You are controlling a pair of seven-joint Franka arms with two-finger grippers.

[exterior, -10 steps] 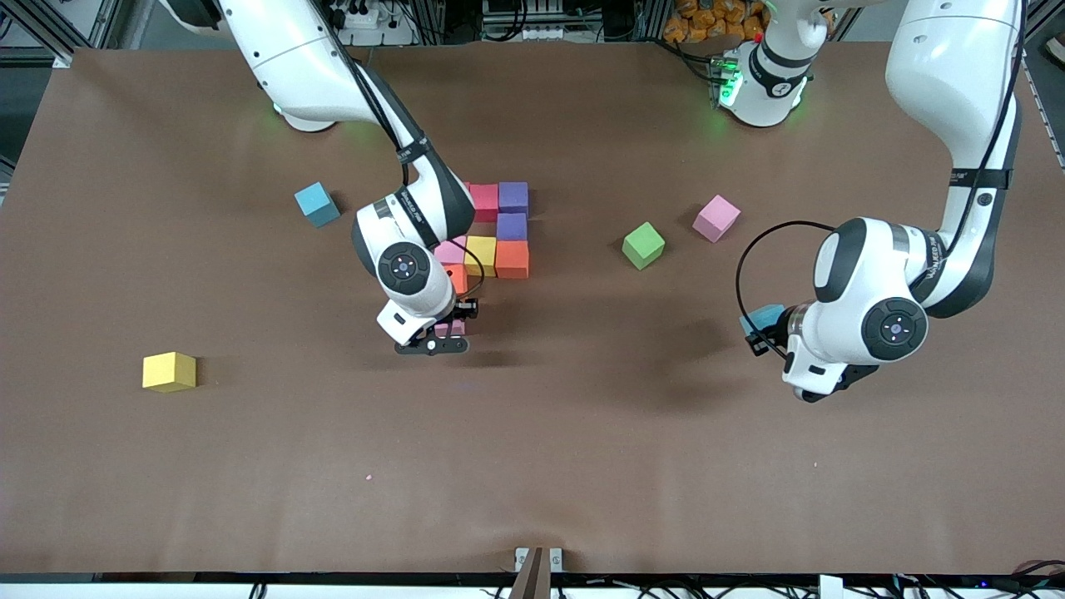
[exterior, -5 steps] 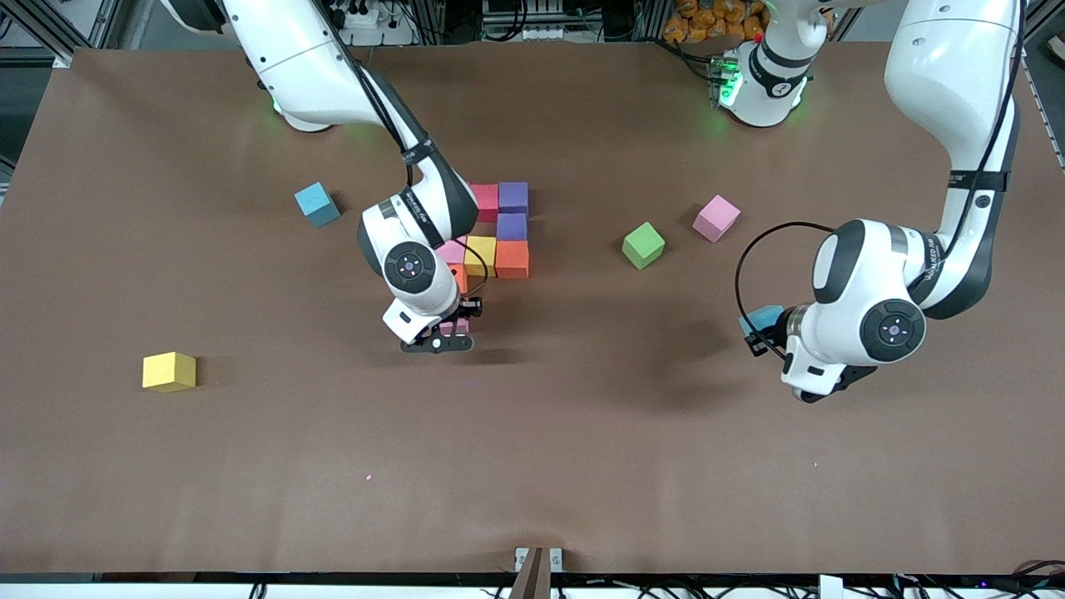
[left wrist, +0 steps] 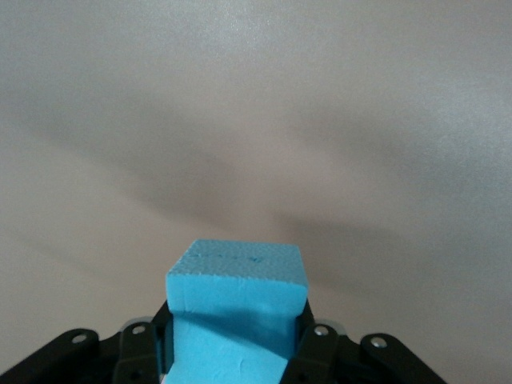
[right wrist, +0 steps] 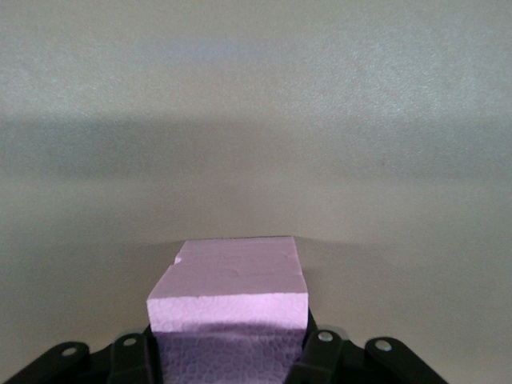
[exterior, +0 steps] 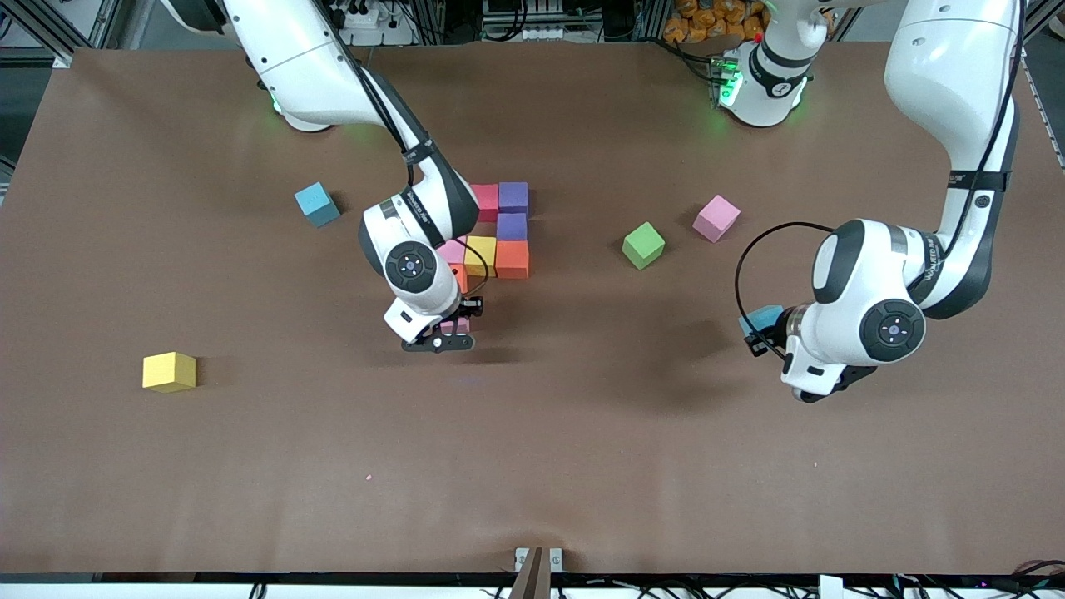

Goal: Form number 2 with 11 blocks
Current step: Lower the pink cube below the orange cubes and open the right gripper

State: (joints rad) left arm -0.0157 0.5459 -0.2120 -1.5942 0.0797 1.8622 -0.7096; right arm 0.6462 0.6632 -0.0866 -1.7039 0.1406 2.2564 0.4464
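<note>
No legible txt or labels anywhere.

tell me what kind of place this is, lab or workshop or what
Most likely a robotics lab. Two white arms stand at a brown-covered table with coloured foam blocks on it, the right gripper holding a pink block, the left gripper a light blue block. Cables and metal framing line the table's edge.

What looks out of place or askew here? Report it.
Nothing is spilled or damaged. The loose green foam cube and loose pink foam cube sit turned at an angle to the squared-up cluster of coloured cubes. The light blue foam cube toward the right arm's end is also slightly turned.
</note>
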